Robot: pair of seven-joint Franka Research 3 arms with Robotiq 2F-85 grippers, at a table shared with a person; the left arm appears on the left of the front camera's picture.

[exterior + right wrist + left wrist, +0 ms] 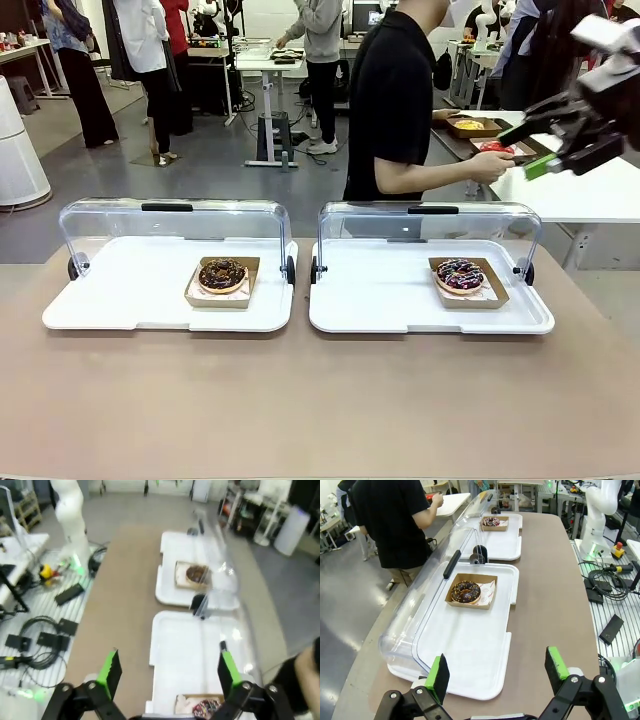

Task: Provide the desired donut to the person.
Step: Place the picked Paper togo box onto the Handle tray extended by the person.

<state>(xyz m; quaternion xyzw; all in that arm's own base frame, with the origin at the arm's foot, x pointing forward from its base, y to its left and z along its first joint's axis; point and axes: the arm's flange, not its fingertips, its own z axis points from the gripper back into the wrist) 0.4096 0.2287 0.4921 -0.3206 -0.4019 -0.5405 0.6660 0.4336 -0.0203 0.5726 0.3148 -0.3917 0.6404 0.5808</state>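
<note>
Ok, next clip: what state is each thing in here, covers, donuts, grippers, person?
left tray cover: rolled open to the back
right tray cover: rolled open to the back
chocolate donut: in its cardboard tray on the left tray, untouched
sprinkled donut: in its cardboard tray on the right tray, untouched
left gripper: open, empty, raised above the table
right gripper: open, empty, raised
person: standing side-on, hand at another table

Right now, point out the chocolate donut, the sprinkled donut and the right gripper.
chocolate donut [222, 273], front view, its glazed top.
sprinkled donut [460, 274], front view, its topping.
right gripper [530, 148], front view, between its green-padded fingertips.
</note>
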